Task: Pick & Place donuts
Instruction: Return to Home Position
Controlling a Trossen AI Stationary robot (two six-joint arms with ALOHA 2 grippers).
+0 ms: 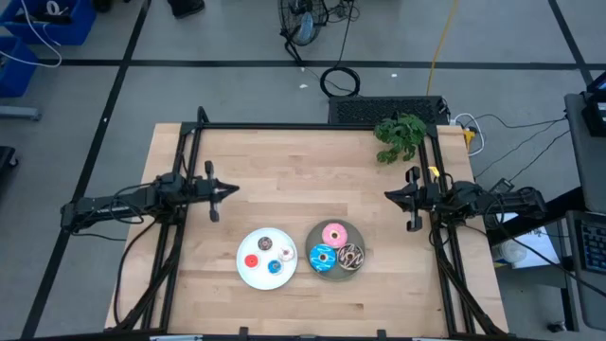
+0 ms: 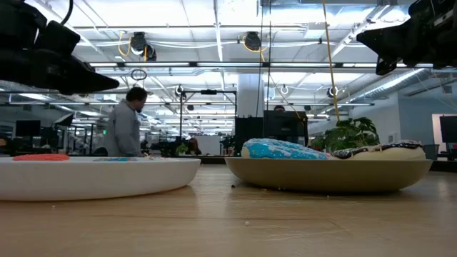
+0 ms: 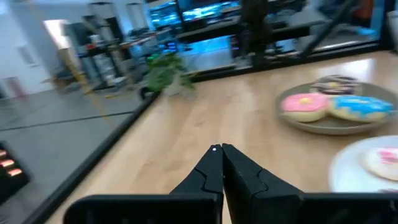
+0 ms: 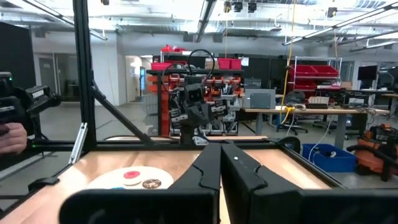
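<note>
In the high view a white plate (image 1: 242,248) holds four tiny donuts: brown (image 1: 266,243), white (image 1: 286,253), red (image 1: 251,261) and blue (image 1: 275,267). Beside it a grey plate (image 1: 358,233) carries the pink donut (image 1: 333,235), the blue sprinkled donut (image 1: 322,256) and the dark brown drizzled donut (image 1: 351,256). My left gripper (image 1: 228,189) hovers shut over bare wood, left of and beyond the plates. My right gripper (image 1: 388,196) hovers shut to the right of and beyond them. Both sets of fingers meet in the wrist views (image 3: 222,149) (image 4: 221,147).
A green leafy plant (image 1: 400,135) lies near the table's far right corner. Black frame rails (image 1: 312,126) run along the far edge and both sides. Bare wood lies between the two grippers. In the low view a person (image 2: 127,130) stands in the room behind.
</note>
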